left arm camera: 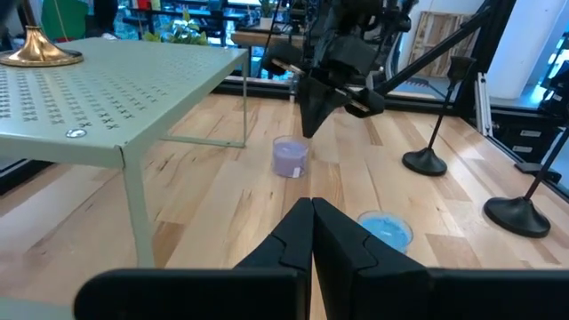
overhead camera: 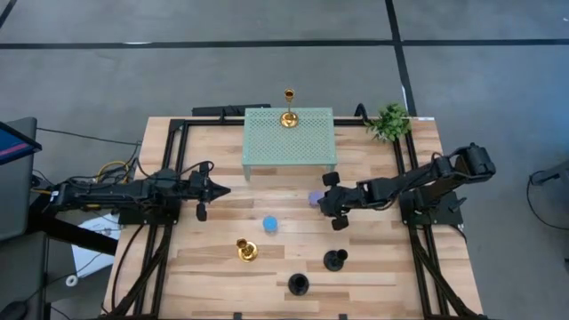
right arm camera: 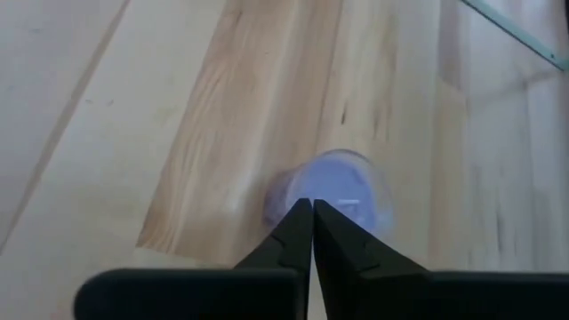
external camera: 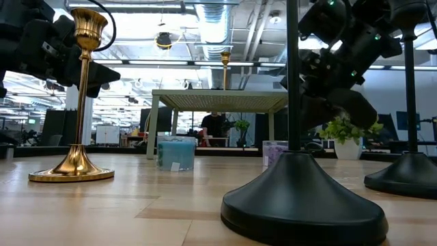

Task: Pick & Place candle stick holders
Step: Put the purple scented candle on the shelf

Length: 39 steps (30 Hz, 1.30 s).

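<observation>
A gold candle stick holder (overhead camera: 288, 116) stands by its round base on the pale green perforated stand (overhead camera: 290, 147). On the table stand a second gold holder (overhead camera: 246, 251), two black holders (overhead camera: 334, 260) (overhead camera: 298, 284), a blue cylinder (overhead camera: 269, 224) and a purple cylinder (overhead camera: 315, 199). My right gripper (right arm camera: 311, 204) is shut and points down just above the purple cylinder (right arm camera: 336, 188); in the left wrist view its tip (left arm camera: 309, 132) shows a small gap above the cylinder (left arm camera: 290, 157). My left gripper (overhead camera: 222, 189) is shut and empty, left of the stand's near edge.
A small green plant (overhead camera: 388, 121) stands at the far right corner. The stand's legs (left arm camera: 132, 209) rise from the table beside my left gripper. Bare wood lies between the blue cylinder and my left gripper. A person shows far off in the room (external camera: 214, 126).
</observation>
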Available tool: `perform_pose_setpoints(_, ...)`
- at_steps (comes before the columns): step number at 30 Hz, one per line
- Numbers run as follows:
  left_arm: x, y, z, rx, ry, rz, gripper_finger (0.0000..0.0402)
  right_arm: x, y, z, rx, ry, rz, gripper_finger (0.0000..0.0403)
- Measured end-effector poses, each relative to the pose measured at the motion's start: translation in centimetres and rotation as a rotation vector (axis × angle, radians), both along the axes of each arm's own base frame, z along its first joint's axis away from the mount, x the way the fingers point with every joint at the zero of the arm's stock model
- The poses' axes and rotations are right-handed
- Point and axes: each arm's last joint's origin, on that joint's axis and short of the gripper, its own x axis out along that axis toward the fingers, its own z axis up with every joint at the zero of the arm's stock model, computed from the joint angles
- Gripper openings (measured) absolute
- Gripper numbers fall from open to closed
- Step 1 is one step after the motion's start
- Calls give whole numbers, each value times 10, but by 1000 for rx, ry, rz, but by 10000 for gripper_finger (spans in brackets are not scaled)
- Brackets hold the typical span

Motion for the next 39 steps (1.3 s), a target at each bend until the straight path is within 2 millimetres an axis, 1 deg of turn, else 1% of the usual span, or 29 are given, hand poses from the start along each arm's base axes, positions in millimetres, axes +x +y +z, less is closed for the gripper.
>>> perform_pose_setpoints(6,0,0,1,0,-5,0,8,-1,4,-1,-1,5,15,22)
perform_pose_setpoints(16,0,0,1,0,-12,0,8,-1,4,-1,21,-2,-11,62)
perform_pose_setpoints(30,0,0,1,1,-13,0,8,0,3,-1,32,-5,-26,64)
perform_pose_setpoints(35,0,0,1,1,-14,0,8,0,-2,0,56,-12,-72,64)
perform_pose_setpoints(39,0,0,1,1,-14,0,8,1,-5,-1,85,-11,-75,64)
